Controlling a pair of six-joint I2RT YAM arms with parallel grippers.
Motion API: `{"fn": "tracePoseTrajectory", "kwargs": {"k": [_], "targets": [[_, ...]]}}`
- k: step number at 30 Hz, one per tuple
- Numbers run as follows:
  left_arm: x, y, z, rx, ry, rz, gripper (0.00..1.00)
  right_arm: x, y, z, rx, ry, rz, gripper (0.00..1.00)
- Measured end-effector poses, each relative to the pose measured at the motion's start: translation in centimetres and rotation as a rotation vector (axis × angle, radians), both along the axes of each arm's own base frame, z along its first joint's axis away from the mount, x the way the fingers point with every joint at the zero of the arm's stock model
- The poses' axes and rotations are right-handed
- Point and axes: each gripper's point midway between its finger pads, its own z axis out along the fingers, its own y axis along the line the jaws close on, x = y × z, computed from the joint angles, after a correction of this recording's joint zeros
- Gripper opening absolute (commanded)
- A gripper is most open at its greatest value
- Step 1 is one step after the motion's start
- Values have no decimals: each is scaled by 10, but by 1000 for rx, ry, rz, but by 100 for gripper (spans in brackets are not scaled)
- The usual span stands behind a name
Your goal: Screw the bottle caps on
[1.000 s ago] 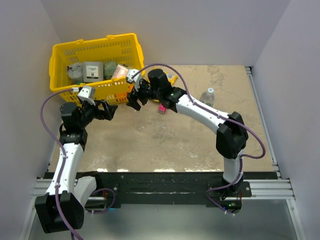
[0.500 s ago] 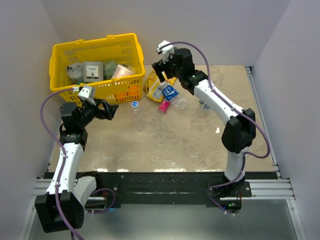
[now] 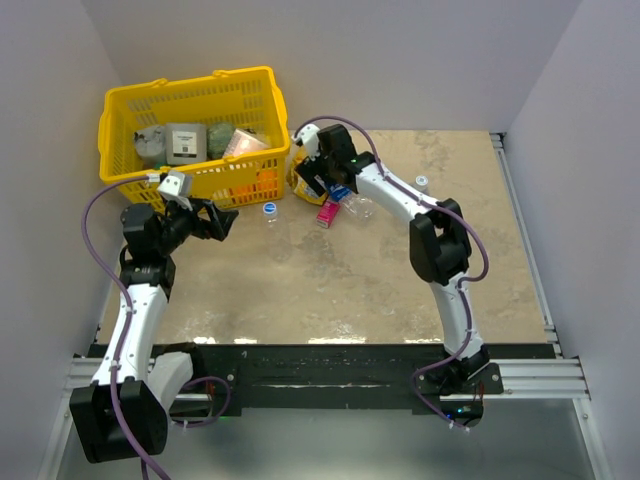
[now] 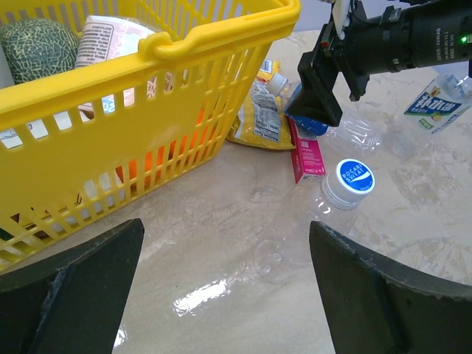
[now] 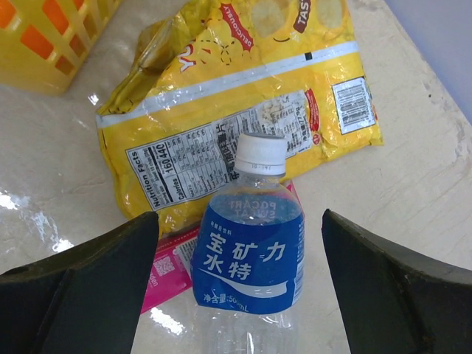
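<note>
Left hand (image 3: 222,222): near left of the worktop (image 3: 340,290), fingers spread wide, holding nothing. Just to its right a blue cap (image 4: 354,177) sits on the neck of a clear bottle (image 4: 276,247). That bottle stands upright.

Right hand (image 3: 313,182): farther back, centre, fingers apart on either side of the blue-labelled bottle (image 5: 251,258), not touching it. This bottle lies beside a pink packet (image 5: 171,269), its neck over a yellow snack packet (image 5: 221,88). A whitish cap (image 5: 259,154) is seated on it; tightness cannot be judged.

The yellow basket (image 3: 255,75) stands far left. A third bottle (image 3: 421,183) at far right is too small to assess.

Step in hand, as judged: approach to the blue-labelled bottle. The next move requires closing on the bottle body or cap, with the other hand holding the counterpart for turning.
</note>
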Motion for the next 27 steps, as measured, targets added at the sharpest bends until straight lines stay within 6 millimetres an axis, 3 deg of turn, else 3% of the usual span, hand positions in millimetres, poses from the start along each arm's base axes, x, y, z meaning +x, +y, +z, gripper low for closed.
{"fn": "tracePoseTrajectory", "kwargs": {"k": [12,18,21,27], "targets": [[3,0,-8,-5,26,-3,100,5,-12,-7,-54,-2,-36,89],[4,0,-10,-6,32,-3,100,3,-18,-27,-65,48,-55,77],[4,0,-10,-6,33,-3,99,2,-25,-37,-70,77,-69,66],[4,0,-10,-6,35,-3,99,3,-27,-39,-47,94,-67,49]]}}
